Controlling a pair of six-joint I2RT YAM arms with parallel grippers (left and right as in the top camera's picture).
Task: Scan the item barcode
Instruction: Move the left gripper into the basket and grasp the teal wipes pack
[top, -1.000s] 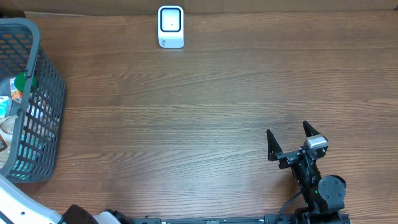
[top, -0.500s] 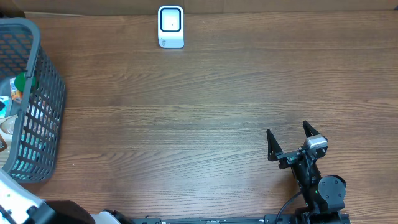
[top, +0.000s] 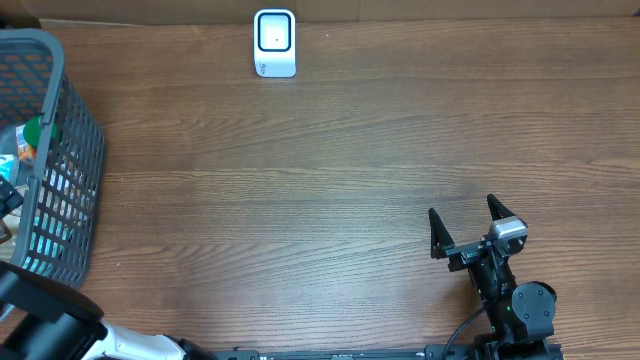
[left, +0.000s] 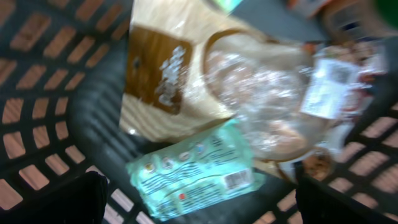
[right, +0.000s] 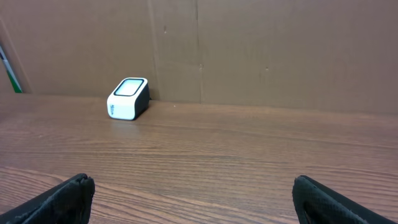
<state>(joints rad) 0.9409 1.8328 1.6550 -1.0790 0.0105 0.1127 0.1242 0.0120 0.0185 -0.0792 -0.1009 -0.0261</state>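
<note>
While the left gripper hangs spread over a teal packet, perhaps snacks, the right gripper sits spread at lower right.

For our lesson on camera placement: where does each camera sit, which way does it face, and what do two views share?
Overhead: above the table, looking down; right gripper shows.
Left wrist: looks into the basket at packets; own fingers show.
Right wrist: low, faces the scanner; own fingers show.
Shared: overhead and right wrist see the scanner.

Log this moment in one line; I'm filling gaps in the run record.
left gripper: open, above mint-green packet in grey basket | right gripper: open, empty, facing barcode scanner | pick: not yet made
</note>
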